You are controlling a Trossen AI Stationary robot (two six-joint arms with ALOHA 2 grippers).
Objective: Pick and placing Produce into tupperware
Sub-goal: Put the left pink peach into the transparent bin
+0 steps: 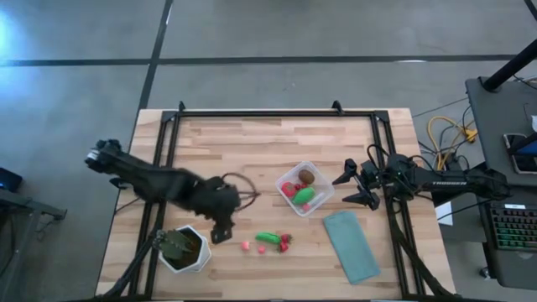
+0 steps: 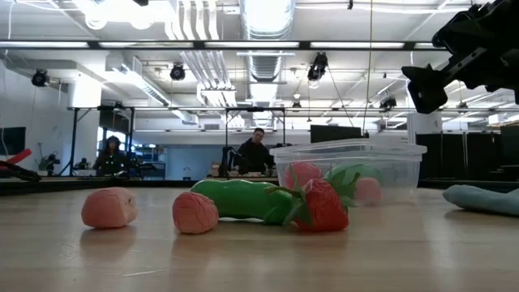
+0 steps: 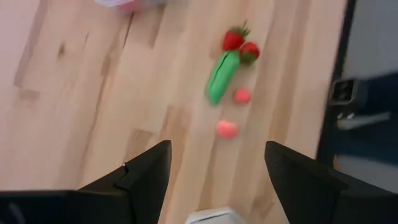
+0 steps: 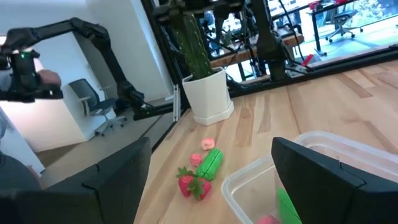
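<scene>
Produce (image 1: 270, 239) beside tupperware (image 1: 306, 187), left hand (image 1: 220, 232) released — empty, right hand (image 1: 351, 185) released

A wooden table (image 1: 252, 147) with a black frame (image 1: 277, 111) along its edges carries a white pot (image 1: 190, 252) holding a green plant (image 1: 174, 242), just below the left jaws in the high view, and a flat teal cloth (image 1: 351, 245) that lies below the right jaws near the table's right edge. Off the table beyond the right jaws are coiled yellow cables (image 1: 445, 134) and a keyboard (image 1: 513, 228). Level across the table, far behind the jaws, two people (image 2: 256, 154) sit at desks under ceiling lights (image 2: 266, 15).
</scene>
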